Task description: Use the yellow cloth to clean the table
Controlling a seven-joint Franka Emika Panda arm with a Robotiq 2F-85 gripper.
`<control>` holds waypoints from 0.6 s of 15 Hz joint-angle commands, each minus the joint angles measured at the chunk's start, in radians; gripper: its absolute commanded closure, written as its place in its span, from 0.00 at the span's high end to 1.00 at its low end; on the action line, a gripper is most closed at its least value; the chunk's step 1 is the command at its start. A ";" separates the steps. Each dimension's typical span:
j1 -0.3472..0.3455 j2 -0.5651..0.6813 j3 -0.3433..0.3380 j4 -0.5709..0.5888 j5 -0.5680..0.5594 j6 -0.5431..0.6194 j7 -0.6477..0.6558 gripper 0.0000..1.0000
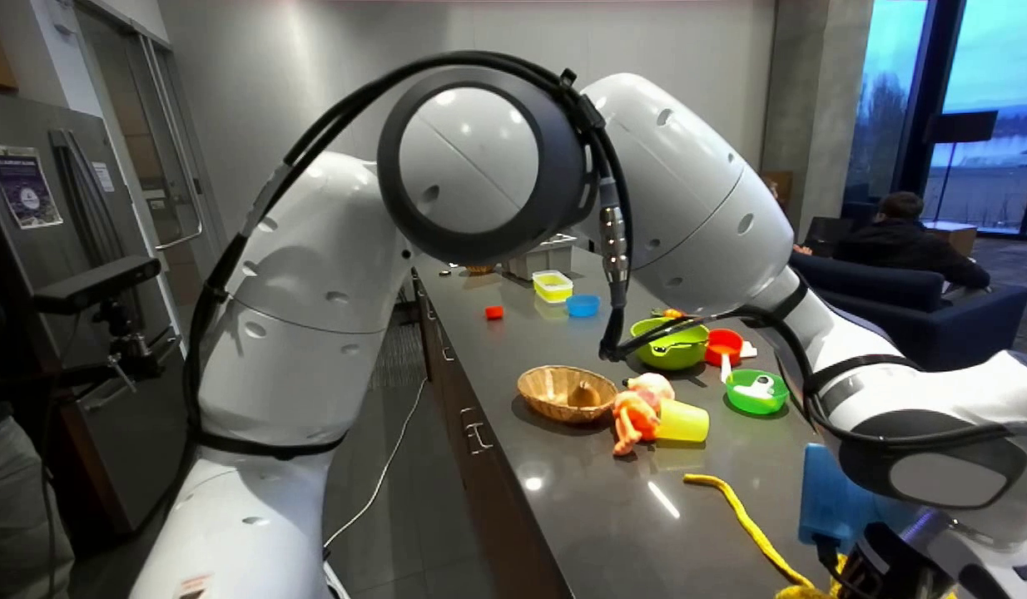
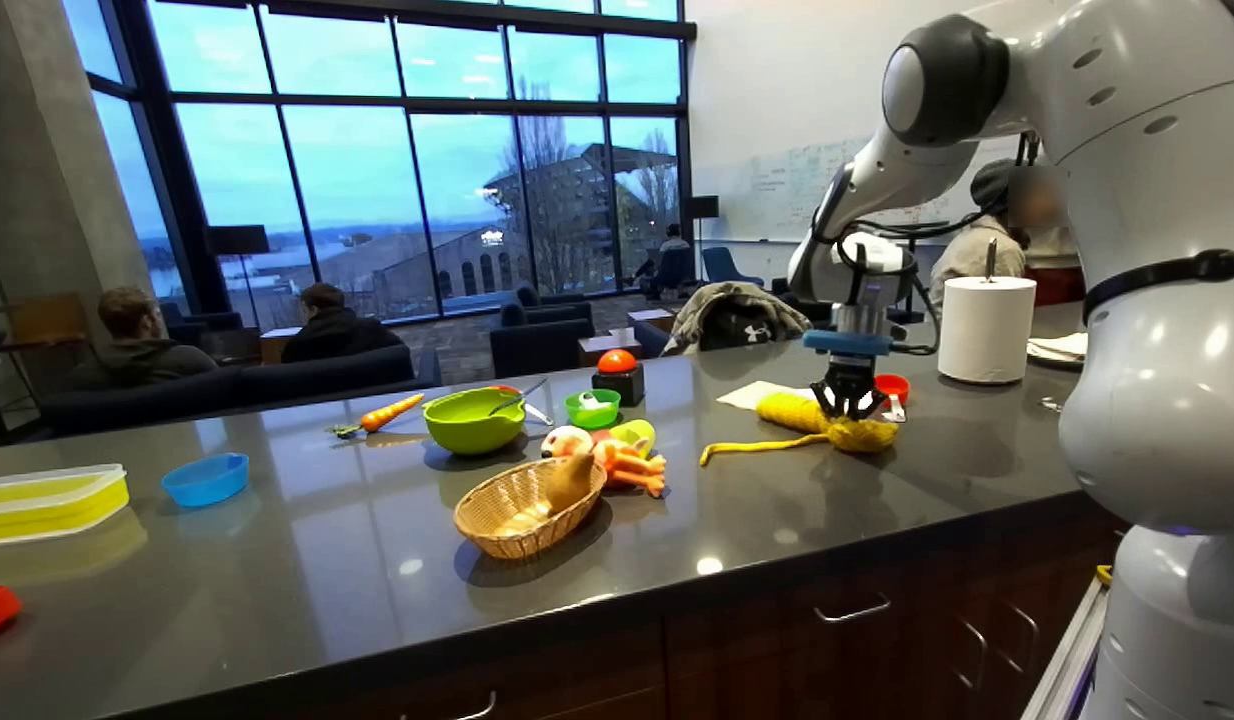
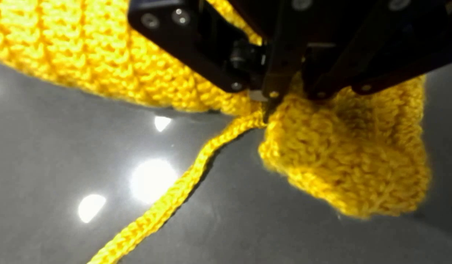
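The yellow cloth [image 2: 792,410] is a knitted piece lying on the grey table [image 2: 377,590], with a long thin strap [image 2: 762,447] trailing off it. In an exterior view my gripper [image 2: 850,410] points down into the cloth near the table top. In the wrist view the gripper [image 3: 290,99] is nearly closed, with a bunched fold of cloth [image 3: 350,157] between and beside its fingers. The right fingertip is buried in the cloth. The strap [image 3: 182,183] runs out beside the left finger. In an exterior view the strap [image 1: 751,524] shows, but the fingertips are hidden.
A wicker basket [image 2: 477,500], an orange plush toy [image 2: 632,465] and a yellow cup [image 1: 682,422] stand along the table. Green bowls [image 2: 474,420] [image 2: 592,410] and a button box [image 2: 618,380] stand behind. A paper roll [image 2: 987,330] and red cup [image 2: 892,386] are near the gripper.
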 commanded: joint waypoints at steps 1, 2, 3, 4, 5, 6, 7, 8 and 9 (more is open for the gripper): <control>-0.056 0.084 -0.036 -0.026 0.029 0.006 -0.024 0.00; -0.068 0.084 -0.043 -0.029 0.039 -0.001 -0.025 0.00; -0.080 0.085 -0.048 -0.030 0.050 -0.008 -0.029 0.00; -0.091 0.086 -0.053 -0.033 0.059 -0.014 -0.032 0.00; -0.100 0.088 -0.059 -0.035 0.064 -0.017 -0.031 0.00; -0.107 0.089 -0.064 -0.037 0.067 -0.021 -0.032 0.00; -0.115 0.089 -0.066 -0.042 0.070 -0.029 -0.042 0.00; -0.116 0.084 -0.065 -0.047 0.068 -0.037 -0.049 0.00; -0.107 0.079 -0.060 -0.053 0.056 -0.043 -0.059 0.00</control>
